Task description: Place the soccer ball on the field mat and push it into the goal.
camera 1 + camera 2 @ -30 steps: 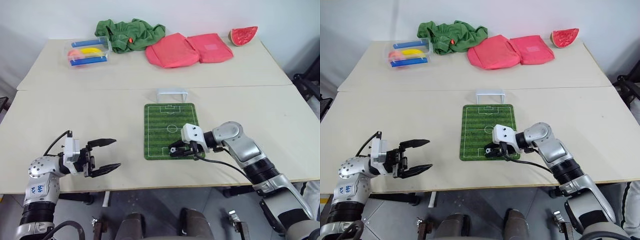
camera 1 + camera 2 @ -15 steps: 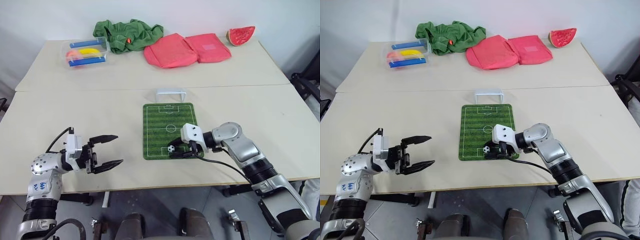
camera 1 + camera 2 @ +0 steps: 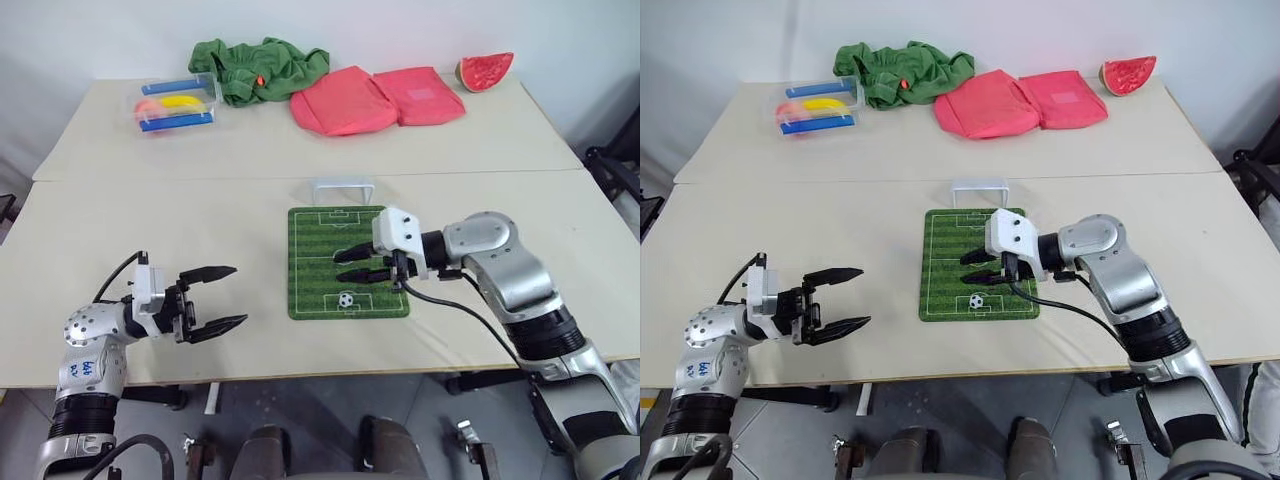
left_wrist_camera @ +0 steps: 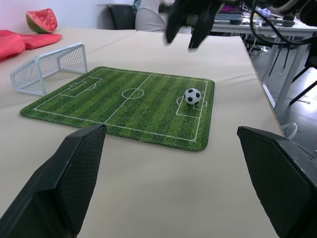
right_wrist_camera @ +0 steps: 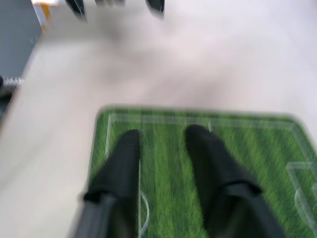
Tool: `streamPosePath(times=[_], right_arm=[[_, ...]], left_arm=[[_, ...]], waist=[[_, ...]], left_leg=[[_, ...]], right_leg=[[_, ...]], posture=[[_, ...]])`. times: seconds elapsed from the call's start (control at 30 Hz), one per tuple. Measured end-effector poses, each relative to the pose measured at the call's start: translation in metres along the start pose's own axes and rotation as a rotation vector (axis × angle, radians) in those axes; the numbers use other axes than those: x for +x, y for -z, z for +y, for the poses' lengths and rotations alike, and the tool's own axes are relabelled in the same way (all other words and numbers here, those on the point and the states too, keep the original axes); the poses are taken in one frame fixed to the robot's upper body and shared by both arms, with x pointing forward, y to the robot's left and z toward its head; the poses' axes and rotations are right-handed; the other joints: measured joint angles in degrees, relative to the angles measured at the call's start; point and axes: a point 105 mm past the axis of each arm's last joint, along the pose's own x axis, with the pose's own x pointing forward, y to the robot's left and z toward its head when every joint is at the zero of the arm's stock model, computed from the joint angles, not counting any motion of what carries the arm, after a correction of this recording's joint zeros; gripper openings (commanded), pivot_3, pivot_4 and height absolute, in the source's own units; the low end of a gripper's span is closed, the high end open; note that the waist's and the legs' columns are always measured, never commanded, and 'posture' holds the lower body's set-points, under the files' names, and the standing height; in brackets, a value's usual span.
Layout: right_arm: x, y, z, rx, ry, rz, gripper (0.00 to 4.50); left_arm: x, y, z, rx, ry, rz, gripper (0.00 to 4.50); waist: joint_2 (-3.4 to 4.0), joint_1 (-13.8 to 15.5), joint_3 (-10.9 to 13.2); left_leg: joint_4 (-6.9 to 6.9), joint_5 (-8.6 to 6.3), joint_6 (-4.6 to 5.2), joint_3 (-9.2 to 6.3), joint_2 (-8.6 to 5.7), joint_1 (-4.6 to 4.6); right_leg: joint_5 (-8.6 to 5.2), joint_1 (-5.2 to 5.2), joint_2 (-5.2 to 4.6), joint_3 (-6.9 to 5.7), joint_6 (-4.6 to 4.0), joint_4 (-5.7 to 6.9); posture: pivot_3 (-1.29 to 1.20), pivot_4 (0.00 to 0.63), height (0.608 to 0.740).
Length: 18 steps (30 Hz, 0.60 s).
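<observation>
Fingers (image 3: 352,264) above mat (image 3: 310,285) — ball (image 3: 345,299) near-edge

The soccer ball (image 3: 345,299) lies on the near penalty box of the field mat (image 3: 312,260); the white goal (image 3: 343,187) stands upright just beyond the mat's far edge.

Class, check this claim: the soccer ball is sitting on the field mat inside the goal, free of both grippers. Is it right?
Not quite. The soccer ball lies on the field mat, free of both grippers, but at the mat's near end, opposite the goal. The left eye view shows it.
</observation>
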Motion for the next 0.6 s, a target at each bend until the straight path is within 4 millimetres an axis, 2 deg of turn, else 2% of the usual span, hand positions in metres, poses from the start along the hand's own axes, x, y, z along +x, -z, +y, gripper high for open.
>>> streamPosePath(times=[0.03, 0.13, 0.2, 0.37, 0.53, 0.6], right_arm=[[0.002, 0.004, 0.007, 0.022, -0.014, -0.004, 0.03], [0.009, 0.025, 0.030, 0.113, -0.054, 0.011, 0.03], [0.013, 0.030, 0.035, 0.136, -0.069, 0.022, 0.03], [0.017, 0.035, 0.036, 0.138, -0.075, 0.034, 0.03], [0.029, 0.058, 0.038, 0.191, -0.091, 0.058, 0.03], [0.031, 0.064, 0.033, 0.196, -0.078, 0.068, 0.03]], left_arm=[[0.000, 0.000, 0.000, 0.000, 0.002, -0.001, 4.50], [0.001, 0.000, -0.001, -0.001, 0.013, -0.006, 4.50], [0.002, 0.000, -0.001, -0.003, 0.017, -0.008, 4.50], [0.006, -0.004, 0.000, 0.010, 0.042, -0.017, 4.50], [0.006, -0.004, 0.000, 0.004, 0.043, -0.016, 4.50], [0.005, -0.004, 0.000, 0.004, 0.041, -0.015, 4.50]], waist=[[0.00, 0.04, 0.00], [0.00, 0.03, 0.00], [0.00, -0.17, 0.00], [0.00, -0.29, 0.00], [0.00, -0.26, 0.00], [0.00, -0.27, 0.00]], left_leg=[[0.00, -0.01, 0.01, 0.00, -0.01, -0.01], [0.03, -0.02, 0.03, 0.03, -0.01, -0.02], [0.08, -0.02, 0.03, 0.04, 0.00, -0.01], [0.07, -0.03, 0.01, 0.04, 0.03, 0.02], [0.08, -0.03, 0.01, 0.04, 0.02, 0.00], [0.09, -0.03, 0.01, 0.04, 0.02, 0.00]], right_leg=[[0.00, 0.00, 0.00, 0.00, 0.00, -0.01], [0.00, 0.00, 0.00, 0.02, 0.00, -0.02], [0.00, 0.00, 0.00, 0.03, 0.00, 0.01], [0.00, 0.00, 0.02, 0.03, 0.00, 0.03], [0.00, 0.00, 0.02, 0.03, 0.00, 0.02], [0.00, 0.00, 0.02, 0.03, 0.00, 0.02]], posture=[[0.00, 0.150, 0.740], [0.00, 0.150, 0.740], [0.00, 0.150, 0.740], [0.00, 0.150, 0.740], [0.00, 0.150, 0.740], [0.00, 0.150, 0.740]])
